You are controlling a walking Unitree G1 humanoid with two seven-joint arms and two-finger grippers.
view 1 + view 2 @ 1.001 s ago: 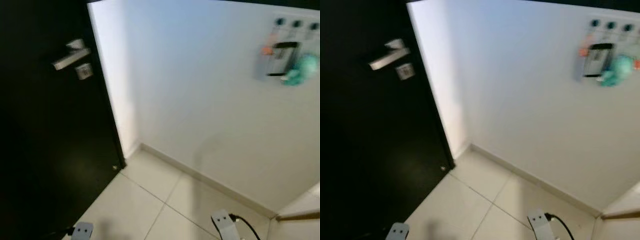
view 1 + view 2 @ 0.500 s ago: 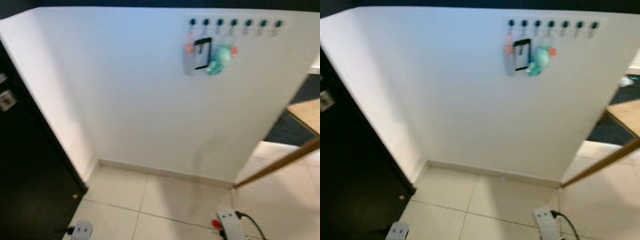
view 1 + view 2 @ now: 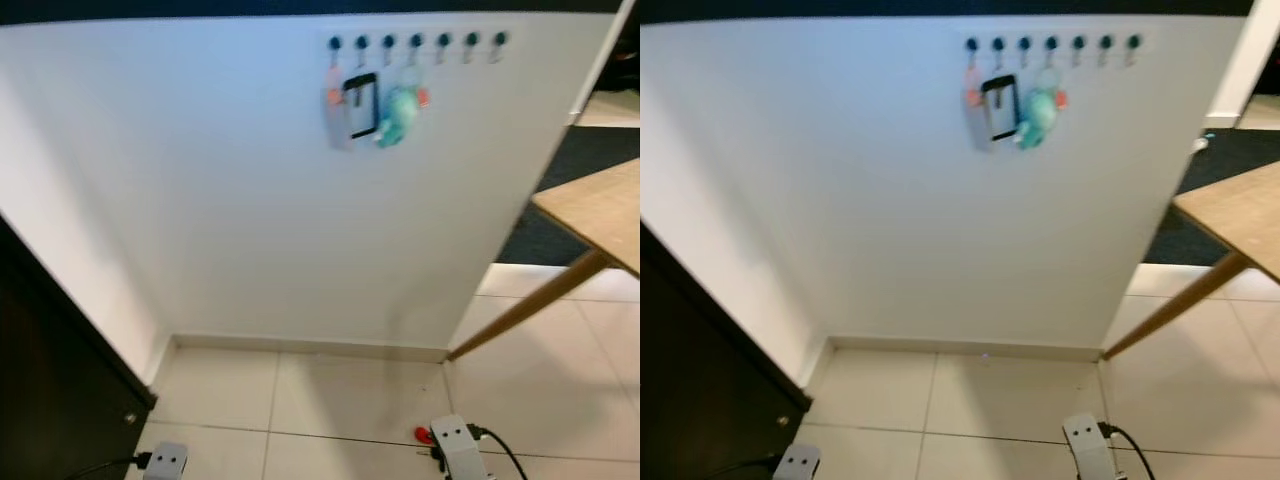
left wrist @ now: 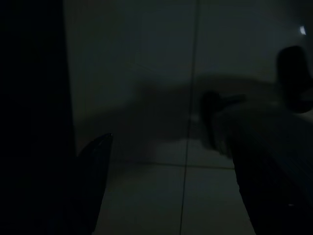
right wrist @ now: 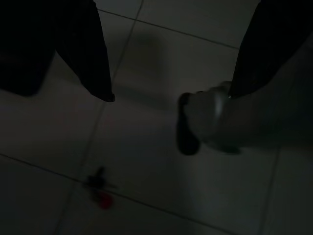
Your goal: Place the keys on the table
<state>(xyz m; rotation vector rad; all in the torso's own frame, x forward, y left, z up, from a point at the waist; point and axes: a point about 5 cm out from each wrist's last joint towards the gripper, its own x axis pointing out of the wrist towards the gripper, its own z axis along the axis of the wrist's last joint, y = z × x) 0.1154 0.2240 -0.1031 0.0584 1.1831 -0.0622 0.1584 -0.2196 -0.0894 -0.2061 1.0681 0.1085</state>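
A: Where are the keys?

B: Lying on the tiled floor near the right gripper, with a red fob, so they must be picked up before anything else.

A: And the table?

B: Its wooden corner juts in past the wall's right edge, well apart from the keys.

A: The arms?

B: Both hang low over the tiled floor, idle. The right gripper has its fingers spread with nothing between them; the left gripper looks spread and empty too, though that view is very dark.
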